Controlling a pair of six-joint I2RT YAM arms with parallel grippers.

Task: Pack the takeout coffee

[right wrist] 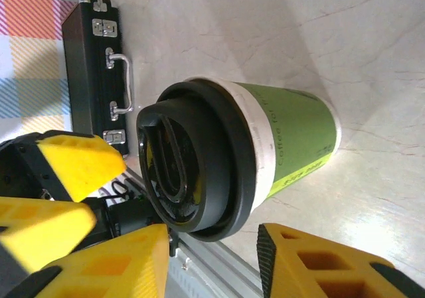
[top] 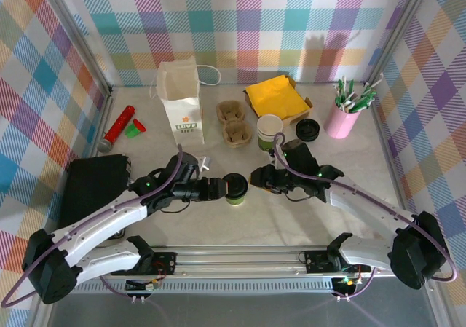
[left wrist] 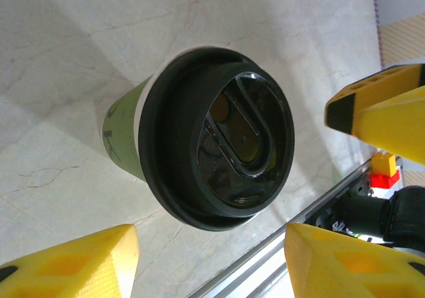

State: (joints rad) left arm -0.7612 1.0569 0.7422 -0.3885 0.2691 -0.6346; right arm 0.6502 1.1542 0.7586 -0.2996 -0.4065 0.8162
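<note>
The takeout coffee (top: pixel 235 187) stands upright on the table between the two arms, a cream cup with green print and a black lid (left wrist: pixel 219 139). My left gripper (top: pixel 217 189) is right beside it on its left, open; its yellow fingers (left wrist: pixel 73 265) are spread narrower than the lid and do not touch it. From the right, my right gripper (top: pixel 259 175) faces the cup (right wrist: pixel 285 145), also open, with its fingertips (right wrist: pixel 312 258) just short of the lid rim. The white paper bag (top: pixel 180 101) stands upright at the back left.
Behind the coffee are a lidless cup (top: pixel 269 132), a loose black lid (top: pixel 307 129), a cardboard cup carrier (top: pixel 234 121), yellow napkins (top: pixel 277 97) and a pink holder of straws (top: pixel 342 119). A black case (top: pixel 91 185) lies at left, with a red tube (top: pixel 119 125) behind it.
</note>
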